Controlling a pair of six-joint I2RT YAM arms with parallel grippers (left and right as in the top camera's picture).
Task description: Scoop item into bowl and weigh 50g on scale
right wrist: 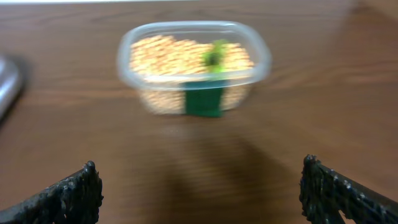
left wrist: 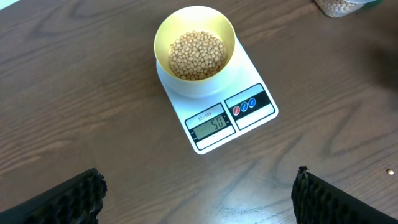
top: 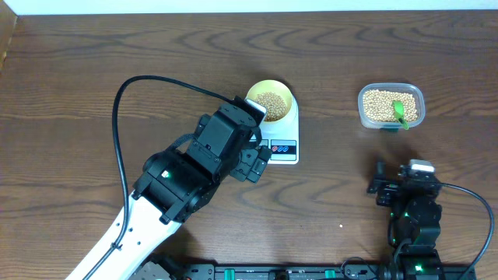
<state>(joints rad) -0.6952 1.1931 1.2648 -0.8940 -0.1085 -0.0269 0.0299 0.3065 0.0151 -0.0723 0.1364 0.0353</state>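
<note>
- Beans (left wrist: 198, 55): a tan heap of small round pieces inside the bowl (left wrist: 160, 43), covering its floor, well under the rim.
- Bowl pale yellow-green, upright, sat on the far end of the scale (left wrist: 205, 142), narrower than the plate beneath it.
- On the scale, white and flat: grey display (left wrist: 214, 122) reading 50, red and blue buttons (left wrist: 244, 106) just beside it.
- Left pincer (left wrist: 198, 186) spread wide, gripping nothing, poised near the scale's display end, clear of it.
- From overhead, left arm (top: 175, 183) lying across the scale's left edge and hiding part of it; black cable (top: 117, 117) looping over the table (top: 70, 70).
- Off to the right, well apart from the scale: clear plastic tub (top: 361, 109) holding more beans, green scoop (top: 399, 111) stuck in among them.
- Right pincer (right wrist: 199, 180) spread wide too, empty, facing the tub with bare table between; blurred view there.
</note>
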